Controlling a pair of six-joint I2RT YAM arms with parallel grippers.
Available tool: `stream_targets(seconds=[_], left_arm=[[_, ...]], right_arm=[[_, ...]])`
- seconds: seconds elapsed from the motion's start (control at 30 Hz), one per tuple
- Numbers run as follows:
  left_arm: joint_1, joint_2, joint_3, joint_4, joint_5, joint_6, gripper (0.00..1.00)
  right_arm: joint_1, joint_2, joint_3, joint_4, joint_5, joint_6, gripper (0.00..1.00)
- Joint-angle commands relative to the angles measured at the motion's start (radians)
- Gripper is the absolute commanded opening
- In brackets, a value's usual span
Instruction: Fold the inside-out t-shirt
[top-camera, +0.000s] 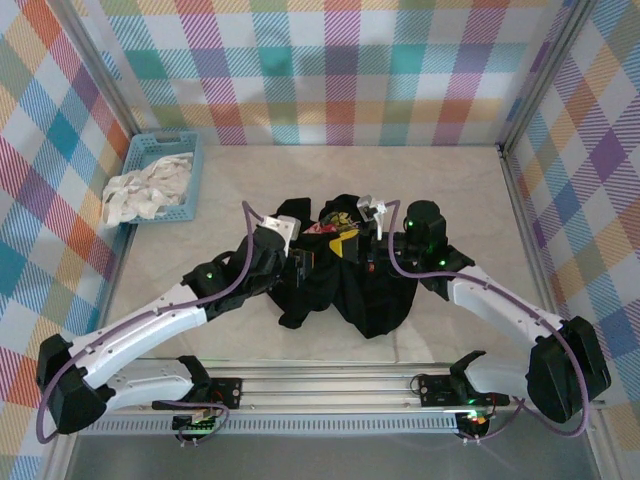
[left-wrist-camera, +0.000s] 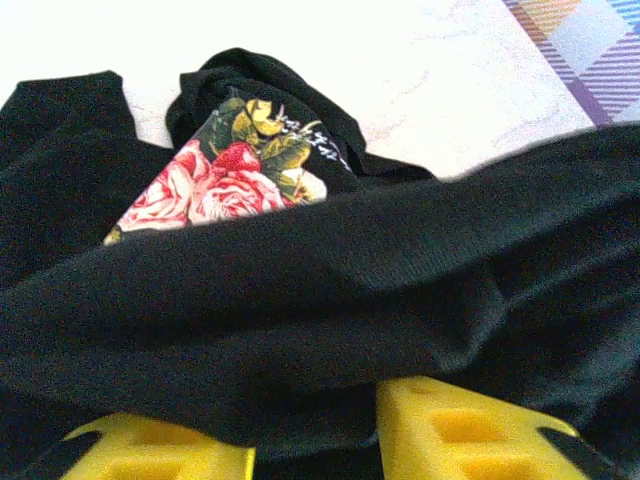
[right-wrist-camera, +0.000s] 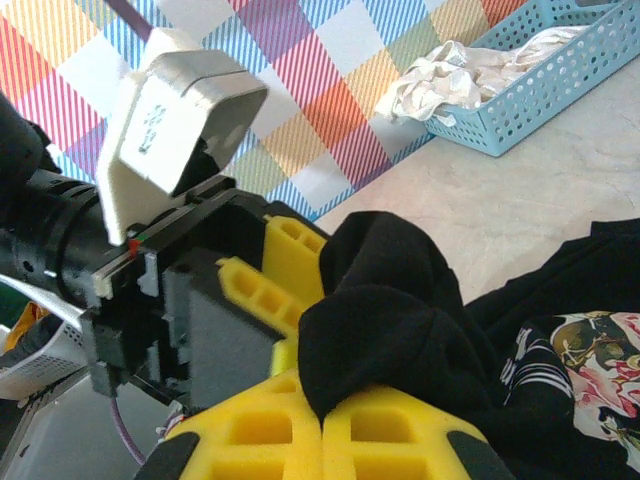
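Two grippers meeting over the inside-out t-shirt (top-camera: 350, 295).
Top external: the shirt lies heaped at mid-bench (top-camera: 460, 190), both arms converging on it. Left wrist: left gripper (left-wrist-camera: 315, 445) jaws part-way apart, black cloth across the gap; grip cannot be told. Right wrist: right gripper (right-wrist-camera: 322, 440) jaws together, pinching a bunched fold.

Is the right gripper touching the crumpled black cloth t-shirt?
Touching. In the right wrist view the yellow jaws of the right gripper are shut, pinching a bunch of the crumpled black cloth t-shirt between them.
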Motion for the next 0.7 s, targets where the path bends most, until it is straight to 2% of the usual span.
stream_targets(seconds=[0.0, 0.03, 0.07, 0.23, 0.3, 0.43, 0.57, 0.67], left_arm=[[0.058, -0.005, -0.004, 0.154, 0.092, 0.008, 0.11], [0.078, -0.019, -0.027, 0.201, 0.150, 0.022, 0.02], [0.105, -0.039, -0.052, 0.243, 0.205, 0.025, 0.00], [0.260, -0.249, -0.227, 0.605, 0.687, -0.073, 0.00], [0.282, -0.317, -0.265, 0.712, 0.799, -0.113, 0.00], [0.286, -0.360, -0.274, 0.799, 0.923, -0.160, 0.00], [0.286, -0.345, -0.274, 0.869, 0.966, -0.212, 0.00], [0.286, -0.335, -0.266, 0.855, 0.965, -0.206, 0.00]], right_arm=[[-0.001, -0.053, -0.013, -0.029, 0.018, -0.063, 0.00], [-0.002, -0.069, -0.016, -0.063, 0.037, -0.094, 0.00], [-0.006, -0.084, -0.020, -0.091, 0.057, -0.121, 0.00], [-0.045, -0.157, -0.024, -0.181, 0.132, -0.192, 0.00], [-0.046, -0.152, -0.012, -0.186, 0.133, -0.195, 0.00], [-0.035, -0.089, 0.022, -0.198, 0.108, -0.170, 0.03], [-0.012, -0.064, 0.046, -0.248, 0.200, -0.168, 0.09], [0.000, -0.067, 0.076, -0.344, 0.287, -0.182, 0.24]])
